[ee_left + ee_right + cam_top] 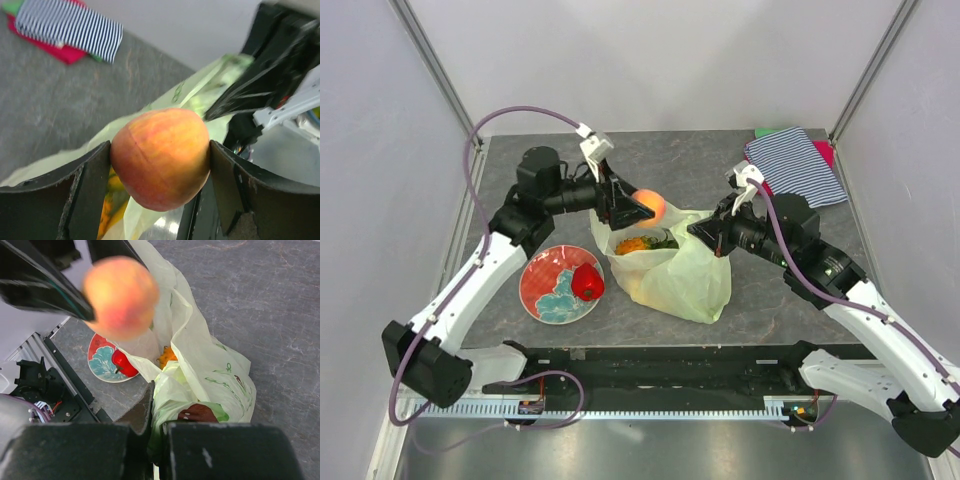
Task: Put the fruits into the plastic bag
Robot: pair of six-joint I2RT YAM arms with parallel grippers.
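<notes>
1. My left gripper (632, 205) is clamped on the glossy orange-pink toy peach (160, 157), with one finger pressed to each flank.
2. The peach hangs in the air at the far side of the pale green, crinkly, translucent plastic bag (675, 280) and is not yet inside. From the overhead view I cannot tell whether it sits over the opening or just beyond the rim.
3. My right gripper (157, 440) is pinched together on a fold of the bag's right edge. It holds that edge up so the mouth gapes toward the left arm.
4. Inside the mouth lies an orange fruit with green leaves (638, 242). A red pepper-like fruit (587, 283) waits on the red plate with blue-white floral pattern (533, 272), just left of the bag.
5. I judge the step in hand to be the drop. First I want the peach centred over the opening, checking against the right wrist view, where it looms above the mouth.
6. I would lower it close to the fruit already inside before letting go. A round, glossy piece will likely bounce or roll off thin film.
7. The right grip should stay steady, because slack film could fold across the mouth.
8. On release I would spread the fingers wide and lift straight up, so that neither finger snags the bag.
</notes>
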